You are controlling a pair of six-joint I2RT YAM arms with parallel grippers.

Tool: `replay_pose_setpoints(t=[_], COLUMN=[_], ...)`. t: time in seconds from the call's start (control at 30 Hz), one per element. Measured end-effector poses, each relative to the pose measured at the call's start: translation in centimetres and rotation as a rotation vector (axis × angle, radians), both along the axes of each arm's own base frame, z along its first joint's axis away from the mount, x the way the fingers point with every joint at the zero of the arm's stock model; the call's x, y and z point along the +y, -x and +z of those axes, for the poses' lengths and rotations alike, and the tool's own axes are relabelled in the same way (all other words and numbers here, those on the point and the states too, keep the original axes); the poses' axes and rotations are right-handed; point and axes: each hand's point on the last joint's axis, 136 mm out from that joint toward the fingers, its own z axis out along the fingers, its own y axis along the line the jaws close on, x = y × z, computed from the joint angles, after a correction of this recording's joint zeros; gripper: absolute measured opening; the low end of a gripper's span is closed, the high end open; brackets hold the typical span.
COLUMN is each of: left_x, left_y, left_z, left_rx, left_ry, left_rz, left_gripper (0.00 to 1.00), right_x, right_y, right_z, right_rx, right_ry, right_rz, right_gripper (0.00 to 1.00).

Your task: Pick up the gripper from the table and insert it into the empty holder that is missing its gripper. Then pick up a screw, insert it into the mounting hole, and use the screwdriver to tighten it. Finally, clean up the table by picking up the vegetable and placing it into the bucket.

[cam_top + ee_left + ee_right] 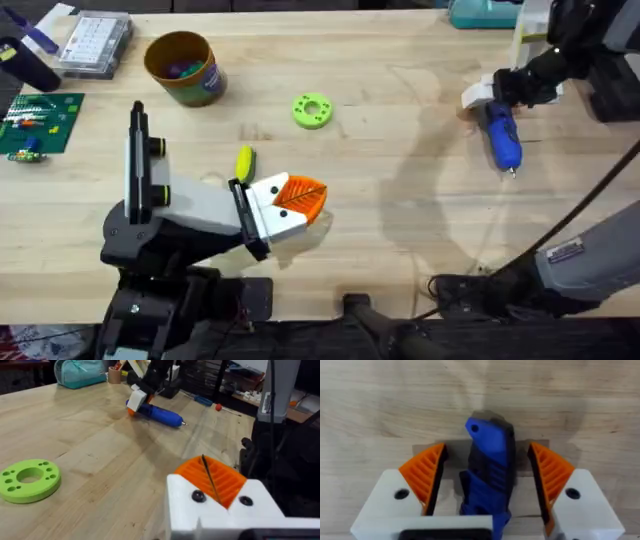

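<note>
Right pincer [487, 485] spread wide astride the blue screwdriver [502, 135], pads not touching, far right on the desk [400, 200]. Left pincer [298, 200] closed, empty, near centre beside the vegetable [244, 162]; bucket [182, 68] far left.

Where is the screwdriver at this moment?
In the overhead view the screwdriver lies on the table's right side, bit toward the near edge. The open right gripper straddles its far end, well right of the green ring.
</note>
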Motion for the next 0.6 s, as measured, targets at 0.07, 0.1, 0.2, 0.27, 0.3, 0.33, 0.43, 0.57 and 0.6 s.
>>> replay_pose_setpoints(t=[0.07,0.1,0.2,0.27,0.3,0.33,0.43,0.57,0.6], left_x=[0.00,0.00,0.00,0.00,0.00,0.00,0.00,0.00,0.00], left_y=[0.00,0.00,0.00,0.00,0.00,0.00,0.00,0.00,0.00], left_z=[0.00,0.00,0.00,0.00,0.00,0.00,0.00,0.00,0.00], left_rx=[0.000,0.000,0.000,0.000,0.000,0.000,0.000,0.000,0.000], left_ry=[0.000,0.000,0.000,0.000,0.000,0.000,0.000,0.000,0.000], left_rz=[0.000,0.000,0.000,0.000,0.000,0.000,0.000,0.000,0.000], left_gripper=[0.007,0.007,0.007,0.007,0.007,0.007,0.007,0.007,0.007], right_x=[0.12,0.17,0.24,0.23,0.23,0.23,0.40,0.62,0.60], right_y=[0.21,0.29,0.34,0.35,0.35,0.35,0.40,0.40,0.37], right_z=[-0.03,-0.03,-0.02,-0.02,-0.02,-0.02,-0.02,0.01,-0.07], right_rx=[0.009,0.013,0.017,0.017,0.017,0.017,0.019,0.021,0.022], right_ry=[-0.005,-0.006,-0.007,-0.007,-0.007,-0.007,-0.013,-0.018,-0.017], right_rz=[0.001,0.002,0.003,0.003,0.003,0.003,0.008,0.013,0.013], right_gripper=[0.947,0.946,0.947,0.947,0.947,0.938,0.800,0.234,0.110])
